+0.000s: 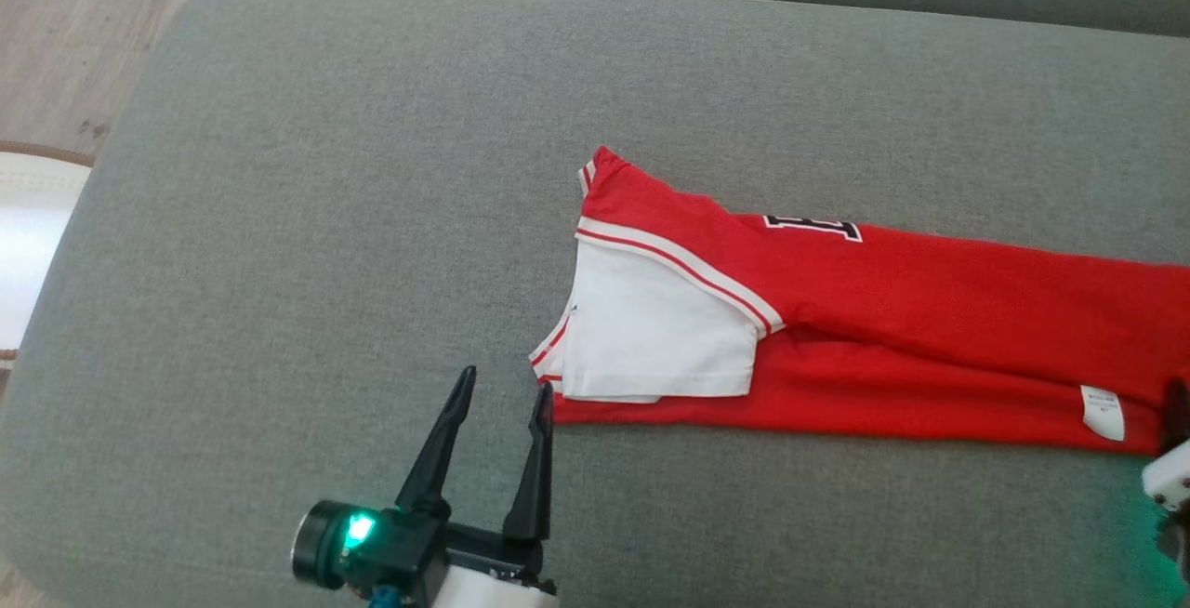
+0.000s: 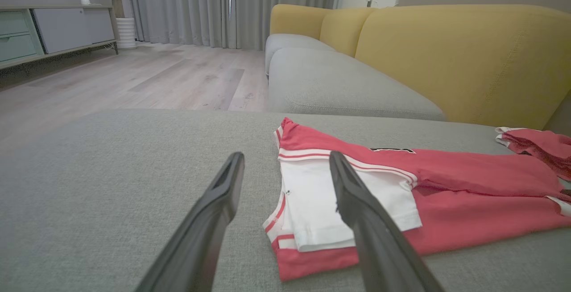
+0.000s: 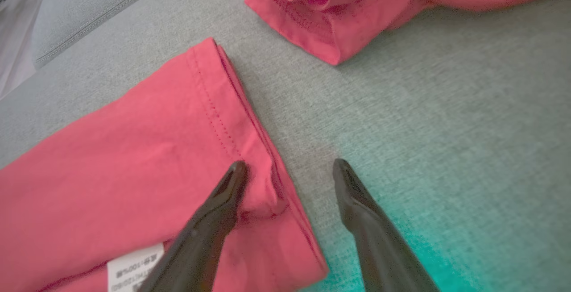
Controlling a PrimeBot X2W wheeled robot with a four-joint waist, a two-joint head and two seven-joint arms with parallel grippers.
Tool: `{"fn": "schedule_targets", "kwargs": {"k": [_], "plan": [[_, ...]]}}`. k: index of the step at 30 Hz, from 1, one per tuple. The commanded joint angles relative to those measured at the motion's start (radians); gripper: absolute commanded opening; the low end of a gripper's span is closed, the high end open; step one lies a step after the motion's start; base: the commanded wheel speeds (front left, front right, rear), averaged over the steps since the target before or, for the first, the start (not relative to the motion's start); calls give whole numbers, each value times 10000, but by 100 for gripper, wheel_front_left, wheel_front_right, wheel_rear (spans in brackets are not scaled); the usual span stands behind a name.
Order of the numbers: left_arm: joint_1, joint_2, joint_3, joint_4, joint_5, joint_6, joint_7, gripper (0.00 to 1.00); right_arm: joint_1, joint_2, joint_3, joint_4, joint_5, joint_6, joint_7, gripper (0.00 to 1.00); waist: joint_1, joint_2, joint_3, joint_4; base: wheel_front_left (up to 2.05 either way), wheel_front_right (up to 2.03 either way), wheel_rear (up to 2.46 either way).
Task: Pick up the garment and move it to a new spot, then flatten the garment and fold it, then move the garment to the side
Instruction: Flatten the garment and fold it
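Here, a wide grey sofa cushion [image 1: 279, 264] spans the head view. Across its right half lies the garment [image 1: 883, 310], a red shirt already folded lengthwise into 1 long band that runs from the middle of the cushion toward the right edge. A white sleeve [image 1: 651, 329] with red and white trim lies flat on top of the band at its left end. A small white label [image 1: 1103, 411] shows near the right end. In the right wrist view a second heap of red cloth [image 3: 312, 15] sits apart from the band, beyond its hem [image 3: 214, 118].

The left tool [image 1: 507, 379] hovers just beside the near left corner of the band, its 2 dark fingers spread wide and holding nothing. The right tool [image 3: 290, 164] is at the other end, also spread wide and empty. 1 of its finger tips is over the hem, the other over bare cushion.

The step in hand looks like the crosswise fold, or the lift to the side. To do it well, each tool should probably catch every layer at its end before closing, sleeve included on the left. Both ends would best rise together and level, so the band keeps its lengthwise fold and the sleeve does not slip out.
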Motion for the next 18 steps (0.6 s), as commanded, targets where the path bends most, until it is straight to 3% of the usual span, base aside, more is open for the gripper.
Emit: {"fn": "schedule_targets", "kwargs": {"k": [1, 2, 4, 9, 18], "plan": [[-17, -102, 546, -245, 152, -120, -95, 100, -8, 94, 409, -127, 150, -9, 176, 64, 0, -1, 3, -44, 0, 0, 0], [26, -137, 623, -226, 197, -176, -95, 100, -7, 144, 513, -80, 261, -9, 233, 35, 0, -1, 4, -61, 0, 0, 0], [91, -208, 742, -174, 293, -297, -95, 100, -19, 219, 711, 14, 468, -9, 306, 0, 0, -1, -5, -77, 0, 0, 0], [232, -371, 1068, -18, 505, -652, -95, 100, 23, 24, 1546, -81, 673, -9, -199, 0, 0, -1, -60, -171, 0, 0, 0], [539, -428, 1592, 220, 635, -969, -95, 100, 43, -1064, 1945, -367, 633, -9, -882, 0, 0, -1, -377, -532, 0, 0, 0]]}}
